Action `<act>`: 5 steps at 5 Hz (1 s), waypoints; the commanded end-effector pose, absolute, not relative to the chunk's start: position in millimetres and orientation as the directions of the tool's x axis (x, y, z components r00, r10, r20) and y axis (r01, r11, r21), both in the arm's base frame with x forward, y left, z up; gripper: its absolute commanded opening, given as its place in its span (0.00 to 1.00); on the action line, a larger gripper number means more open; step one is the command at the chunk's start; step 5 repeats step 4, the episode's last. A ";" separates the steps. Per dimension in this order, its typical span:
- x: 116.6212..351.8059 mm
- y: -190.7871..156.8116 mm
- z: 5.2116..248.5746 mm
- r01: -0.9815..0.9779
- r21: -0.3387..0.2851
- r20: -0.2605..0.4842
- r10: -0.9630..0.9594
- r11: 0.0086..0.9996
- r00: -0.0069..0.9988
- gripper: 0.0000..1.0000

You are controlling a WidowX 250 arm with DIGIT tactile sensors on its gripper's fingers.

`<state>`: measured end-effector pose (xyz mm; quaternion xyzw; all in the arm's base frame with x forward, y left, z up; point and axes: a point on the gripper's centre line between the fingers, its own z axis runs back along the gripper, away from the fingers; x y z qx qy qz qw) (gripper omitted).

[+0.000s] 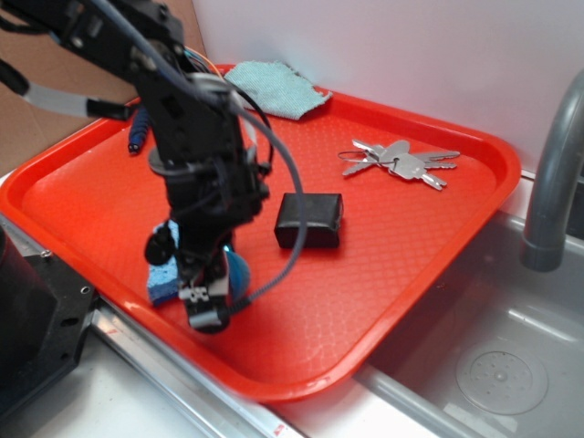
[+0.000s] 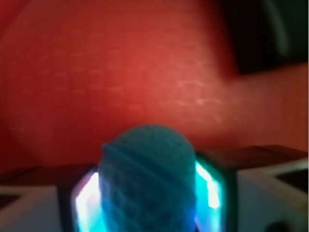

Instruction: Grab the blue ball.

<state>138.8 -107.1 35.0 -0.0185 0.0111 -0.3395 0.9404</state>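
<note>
The blue ball point(image 2: 147, 176), teal with a dimpled knit surface, sits squeezed between the two glowing pads point(image 2: 87, 198) of my gripper point(image 2: 147, 198) and fills the gap between them. From outside only a teal sliver of the ball point(image 1: 240, 272) shows beside the black fingers. My gripper point(image 1: 212, 301) points down over the near left part of the red tray point(image 1: 301, 388), shut on the ball. Whether the ball rests on the tray or hangs just above it I cannot tell.
A pale blue sponge block point(image 1: 164, 278) lies right beside the gripper on its left. A black box point(image 1: 310, 221) sits to the right, keys point(image 1: 401, 162) farther back, a teal cloth point(image 1: 278, 87) and navy rope point(image 1: 139, 128) at the rear. A sink point(image 1: 474, 356) and grey faucet point(image 1: 552, 182) flank the tray.
</note>
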 end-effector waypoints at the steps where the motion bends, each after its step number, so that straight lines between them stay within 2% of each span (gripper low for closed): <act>1: 162.0 -61.4 123.8 0.318 -0.039 0.149 -0.309 0.947 0.939 0.00; 2: 172.6 -9.0 173.3 0.073 -0.056 0.146 -0.065 0.996 0.987 0.00; 3: 164.7 35.4 222.3 -0.154 -0.081 0.170 0.166 0.985 0.971 0.00; 4: 167.0 53.7 252.3 -0.220 -0.087 0.148 0.231 0.972 0.962 0.00; 5: 167.0 53.7 252.3 -0.220 -0.087 0.148 0.231 0.972 0.962 0.00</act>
